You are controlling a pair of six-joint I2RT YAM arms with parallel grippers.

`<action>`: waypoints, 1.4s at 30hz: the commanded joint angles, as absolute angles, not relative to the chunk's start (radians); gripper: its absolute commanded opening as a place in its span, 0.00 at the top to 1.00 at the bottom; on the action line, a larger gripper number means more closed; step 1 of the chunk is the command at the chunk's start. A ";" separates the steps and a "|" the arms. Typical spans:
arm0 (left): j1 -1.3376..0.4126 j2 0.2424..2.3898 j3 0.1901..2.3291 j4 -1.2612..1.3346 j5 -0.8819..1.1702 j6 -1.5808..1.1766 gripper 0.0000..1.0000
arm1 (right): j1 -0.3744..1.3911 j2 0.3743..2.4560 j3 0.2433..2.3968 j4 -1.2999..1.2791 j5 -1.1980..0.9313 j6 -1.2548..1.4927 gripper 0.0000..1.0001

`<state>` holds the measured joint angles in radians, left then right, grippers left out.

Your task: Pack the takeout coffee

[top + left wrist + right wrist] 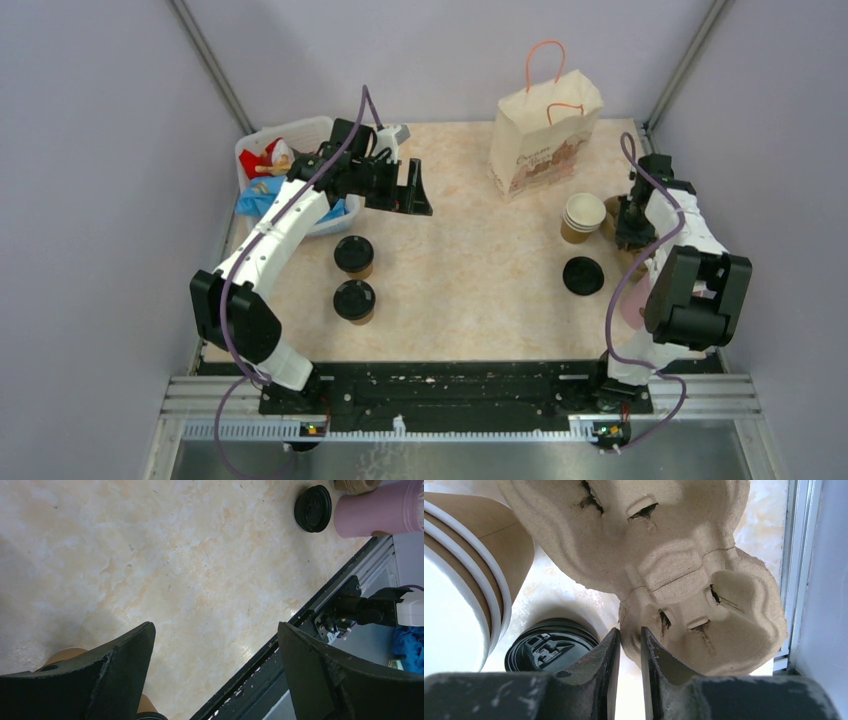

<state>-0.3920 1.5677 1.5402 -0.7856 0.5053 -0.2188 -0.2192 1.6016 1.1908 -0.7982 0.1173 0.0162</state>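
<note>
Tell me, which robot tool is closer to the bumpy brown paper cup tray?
Right. The right tool is at the rim of the brown moulded-pulp cup tray. The left tool hangs open far across the table, near the white plastic bin.

The top view looks down on the table [470, 290]; both close wrist views share the loose lid [549, 647].

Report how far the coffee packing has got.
Done: the far cup and the near cup stand lidded on the table. In hand: nothing yet; the right gripper is at the rim of the pulp tray; the left gripper hangs open. Left: neither cup sits in the tray or the paper bag.
</note>
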 commanded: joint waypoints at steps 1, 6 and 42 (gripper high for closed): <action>-0.388 1.525 1.533 -0.758 0.522 -0.218 0.02 | -0.233 1.571 1.196 -0.773 0.120 0.005 0.82; -0.387 1.523 1.533 -0.757 0.520 -0.218 0.02 | -0.233 1.566 1.207 -0.768 0.115 0.005 0.80; -0.388 1.517 1.529 -0.751 0.531 -0.221 0.02 | -0.233 1.551 1.232 -0.785 0.083 0.005 0.81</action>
<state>-0.3920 1.5658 1.5330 -0.7856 0.5091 -0.2188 -0.2192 1.5967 1.1931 -0.7925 0.1005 0.0074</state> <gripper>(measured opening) 0.979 0.204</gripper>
